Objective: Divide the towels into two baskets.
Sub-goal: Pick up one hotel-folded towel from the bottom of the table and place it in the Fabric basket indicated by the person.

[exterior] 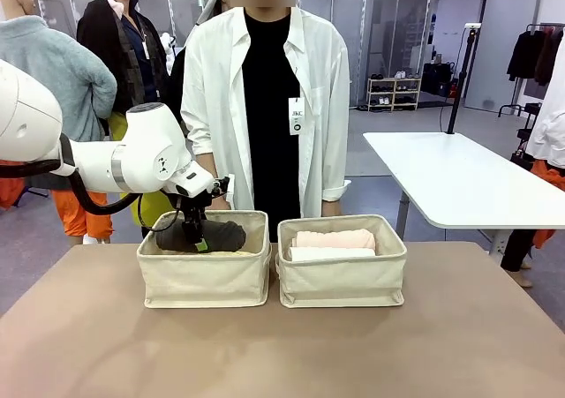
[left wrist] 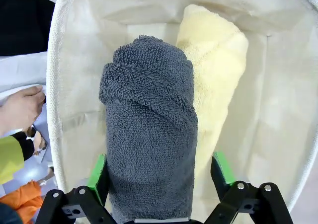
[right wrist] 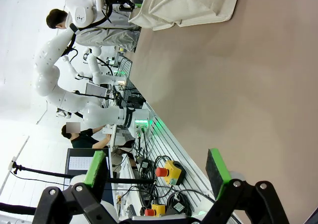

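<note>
Between your left tool's (left wrist: 161, 177) wide-open fingers lies the dark grey towel (left wrist: 149, 134), the pale yellow towel (left wrist: 213, 80) touching it, both inside the left basket (exterior: 205, 274). Your right tool (right wrist: 159, 169) hangs open, empty, above the bench (right wrist: 238, 85).

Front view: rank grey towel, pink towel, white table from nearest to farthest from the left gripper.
From the left gripper:
1. Grey towel, right at its fingers, in the left basket.
2. Pink towel, in the right basket.
3. White table, far right, behind.
</note>
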You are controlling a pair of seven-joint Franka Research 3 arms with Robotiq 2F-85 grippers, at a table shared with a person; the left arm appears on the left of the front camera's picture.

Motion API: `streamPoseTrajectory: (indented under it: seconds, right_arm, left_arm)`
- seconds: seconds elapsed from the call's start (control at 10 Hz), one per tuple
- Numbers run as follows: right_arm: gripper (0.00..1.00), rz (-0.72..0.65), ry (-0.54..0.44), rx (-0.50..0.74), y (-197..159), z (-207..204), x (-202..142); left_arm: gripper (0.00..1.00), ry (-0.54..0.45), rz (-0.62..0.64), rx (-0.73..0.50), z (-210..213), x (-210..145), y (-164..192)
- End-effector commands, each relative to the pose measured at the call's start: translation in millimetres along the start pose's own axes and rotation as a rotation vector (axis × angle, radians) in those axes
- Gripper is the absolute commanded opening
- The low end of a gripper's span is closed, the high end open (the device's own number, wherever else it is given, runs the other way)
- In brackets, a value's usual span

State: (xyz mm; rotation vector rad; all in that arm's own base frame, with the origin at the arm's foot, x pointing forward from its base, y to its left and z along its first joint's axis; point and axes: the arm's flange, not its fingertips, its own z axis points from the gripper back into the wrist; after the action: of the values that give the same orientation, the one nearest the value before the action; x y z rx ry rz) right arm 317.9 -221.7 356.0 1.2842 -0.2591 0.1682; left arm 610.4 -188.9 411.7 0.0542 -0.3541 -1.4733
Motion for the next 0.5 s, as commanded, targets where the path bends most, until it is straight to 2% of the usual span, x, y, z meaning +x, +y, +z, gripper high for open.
streamPoseTrajectory:
  seconds: [0.0,0.1,0.2,0.4]
  right_arm:
    - [1.00,0.020,-0.009,0.005,3.0,-0.3,-3.4]
    - [1.00,0.020,-0.009,0.005,3.0,-0.3,-3.4]
    - [1.00,0.020,-0.009,0.005,3.0,-0.3,-3.4]
    - [1.00,0.020,-0.009,0.005,3.0,-0.3,-3.4]
  left_arm:
    - [1.00,0.006,-0.005,0.003,-0.3,-2.4,1.5]
    - [1.00,0.000,0.000,0.000,0.0,0.0,0.0]
    - [1.00,0.010,0.000,0.024,40.9,7.0,9.9]
    - [1.00,-0.073,0.099,-0.191,109.3,-18.6,-2.4]
